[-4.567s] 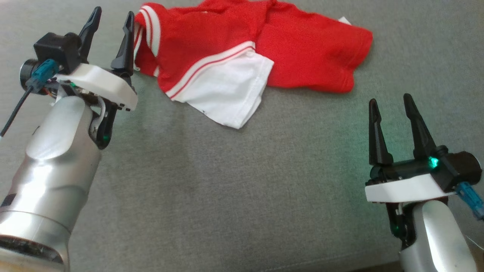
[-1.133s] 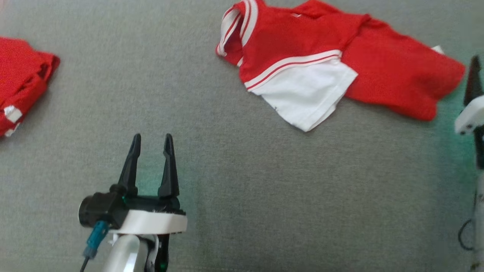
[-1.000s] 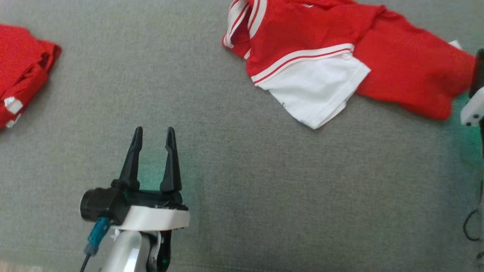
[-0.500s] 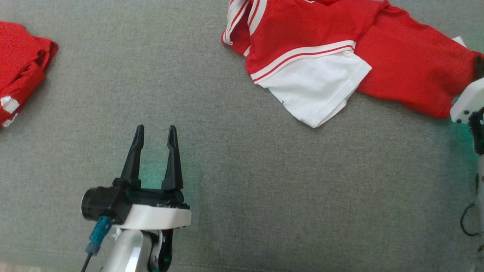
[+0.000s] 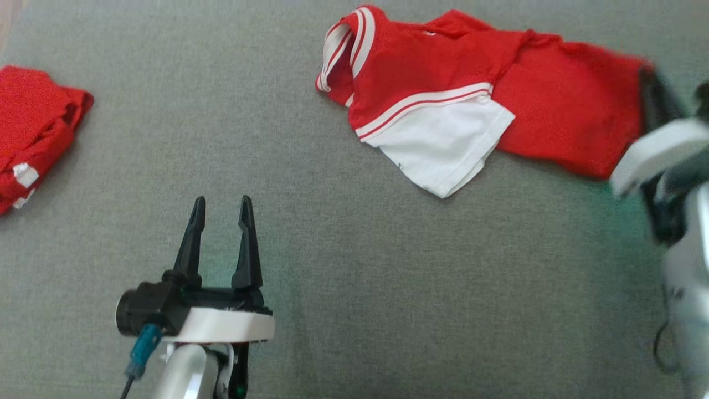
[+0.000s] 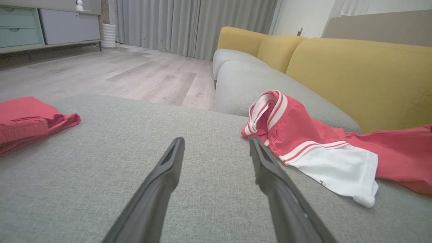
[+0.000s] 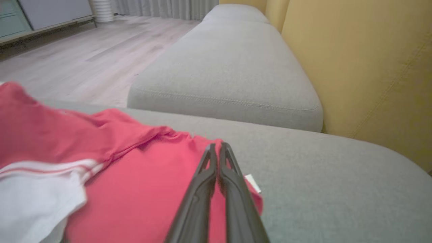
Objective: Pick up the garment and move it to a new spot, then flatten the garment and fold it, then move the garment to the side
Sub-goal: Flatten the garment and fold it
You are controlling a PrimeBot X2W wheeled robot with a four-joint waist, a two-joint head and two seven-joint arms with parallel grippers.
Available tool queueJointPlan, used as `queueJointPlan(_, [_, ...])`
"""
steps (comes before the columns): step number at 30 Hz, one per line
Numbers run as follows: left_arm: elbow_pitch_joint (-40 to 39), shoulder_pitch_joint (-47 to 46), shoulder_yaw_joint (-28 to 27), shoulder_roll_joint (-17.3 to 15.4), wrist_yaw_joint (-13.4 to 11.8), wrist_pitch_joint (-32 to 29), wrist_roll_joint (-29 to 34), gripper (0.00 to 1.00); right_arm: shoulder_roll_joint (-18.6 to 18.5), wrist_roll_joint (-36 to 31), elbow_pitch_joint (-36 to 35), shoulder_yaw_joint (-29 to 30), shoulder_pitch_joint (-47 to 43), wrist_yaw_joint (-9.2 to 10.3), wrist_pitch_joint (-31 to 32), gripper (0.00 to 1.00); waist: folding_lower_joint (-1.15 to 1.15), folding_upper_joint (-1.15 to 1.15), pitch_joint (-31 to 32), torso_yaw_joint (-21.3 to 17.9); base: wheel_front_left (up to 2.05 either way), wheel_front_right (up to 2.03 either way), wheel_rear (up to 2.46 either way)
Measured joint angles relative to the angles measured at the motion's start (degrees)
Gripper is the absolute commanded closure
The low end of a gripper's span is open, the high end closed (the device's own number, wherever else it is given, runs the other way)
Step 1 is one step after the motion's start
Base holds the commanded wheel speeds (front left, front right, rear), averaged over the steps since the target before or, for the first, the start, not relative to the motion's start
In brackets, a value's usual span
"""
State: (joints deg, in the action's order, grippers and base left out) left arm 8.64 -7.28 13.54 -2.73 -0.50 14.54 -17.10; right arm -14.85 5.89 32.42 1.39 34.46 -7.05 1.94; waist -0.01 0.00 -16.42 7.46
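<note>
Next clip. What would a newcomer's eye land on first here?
The crumpled red and white garment sprawled on the grey sofa seat, upper right in the head view, with the right gripper shut on its far right edge. Then the open left gripper low left, and a second red garment at the left edge.

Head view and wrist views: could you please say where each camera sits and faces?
Head view: from the head, down at the garment on the cushion; left claw open, right claw blurred.
Left wrist view: that wrist, along its open claw towards the garment.
Right wrist view: that wrist, along its claw shut on the garment's edge.
All share the garment.
</note>
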Motion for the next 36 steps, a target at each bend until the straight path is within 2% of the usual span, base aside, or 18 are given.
queueJointPlan(8, [0.57, 2.0, -0.48, -0.01, 0.05, 0.0, 0.01, 0.0, -0.49, 1.76, -11.95, -10.28, -16.41, 0.0, 0.83, 1.0, 0.0, 0.0, 3.5, -1.52, 0.0, 0.0, 0.0])
queueJointPlan(12, [0.57, 2.24, -0.54, -0.01, 0.08, 0.0, 0.02, 0.0, -0.57, 1.76, -15.5, -11.06, -21.57, 0.0, 2.71, 1.0, 0.0, 0.0, 4.57, -2.24, 0.0, 0.0, 0.0])
queueJointPlan(16, [0.92, 3.36, -0.57, -0.01, 0.53, 0.0, 0.02, 0.0, -0.4, 1.94, -15.99, -10.83, -24.97, 0.0, 3.98, 0.98, 0.0, 0.0, 5.35, -2.71, 0.0, 0.0, 0.0])
queueJointPlan(18, [1.1, 3.54, -0.58, -0.02, 0.53, 0.0, 0.03, 0.0, 0.15, 2.26, -16.56, -10.44, -25.93, 0.0, 3.96, 0.26, 0.0, 0.0, 5.74, -2.84, 0.0, 0.0, 0.0])
queueJointPlan(19, [1.2, 3.63, -0.59, -0.02, 0.53, 0.0, 0.03, 0.0, 0.48, 2.27, -16.81, -10.31, -26.2, 0.0, 3.93, 0.0, 0.0, 0.0, 5.94, -2.89, 0.0, 0.0, 0.0])
queueJointPlan(27, [1.8, 4.1, -0.53, -0.02, 0.59, 0.0, 0.11, 0.0, 3.86, 2.52, -19.31, -7.53, -29.76, 0.0, 1.35, 0.0, 0.0, 0.0, 7.44, -2.98, 0.0, 0.0, 0.0])
queueJointPlan(36, [2.32, 4.12, 0.12, -0.03, 0.8, 0.0, 0.07, 0.0, 8.67, 0.43, -23.68, -0.84, -31.36, 0.0, -2.91, 0.0, 0.0, 0.0, 9.33, -2.92, 0.0, 0.0, 0.0])
